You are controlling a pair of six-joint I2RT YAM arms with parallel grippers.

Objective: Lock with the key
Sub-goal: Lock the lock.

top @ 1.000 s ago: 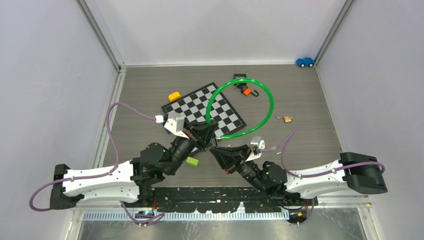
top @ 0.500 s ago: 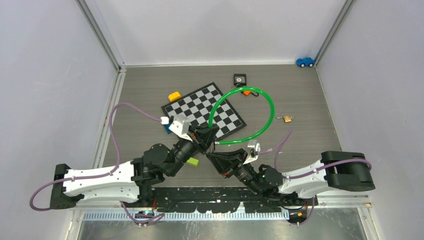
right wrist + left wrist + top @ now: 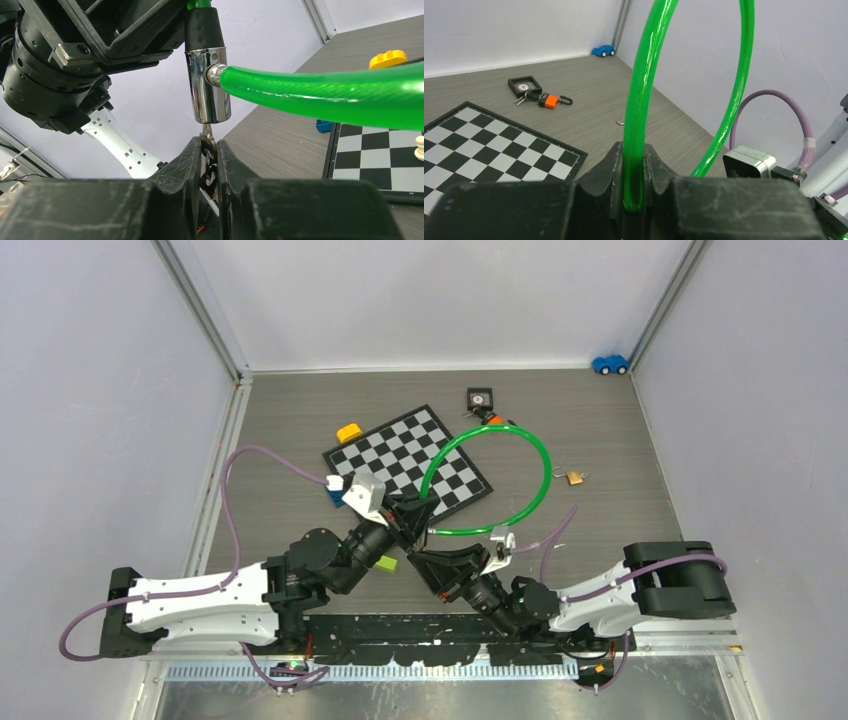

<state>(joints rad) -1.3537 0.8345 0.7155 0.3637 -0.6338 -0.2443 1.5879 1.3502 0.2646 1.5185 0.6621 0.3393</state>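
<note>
A green cable lock (image 3: 545, 475) arches over the table. My left gripper (image 3: 634, 150) is shut on one end of the cable (image 3: 644, 75), holding it upright. Below that grip hangs the chrome lock cylinder (image 3: 209, 90), with the cable's other end plugged into its side. My right gripper (image 3: 208, 145) is shut on a small key (image 3: 207, 134) pointing up, and the key's tip meets the cylinder's underside. From above, the left gripper (image 3: 418, 515) and the right gripper (image 3: 425, 560) sit close together near the table's front middle.
A chessboard (image 3: 410, 455) lies behind the grippers, with a white pawn (image 3: 419, 148) on it. An orange padlock with keys (image 3: 492, 420) and a black square box (image 3: 480, 398) lie further back. A brass padlock (image 3: 574, 478), blue toy car (image 3: 609, 364), yellow brick (image 3: 348, 432) and green block (image 3: 385, 562) lie around.
Both grippers have drawn slightly nearer the front edge. The right arm slid slightly left, and the green loop moved toward the front, uncovering the black box.
</note>
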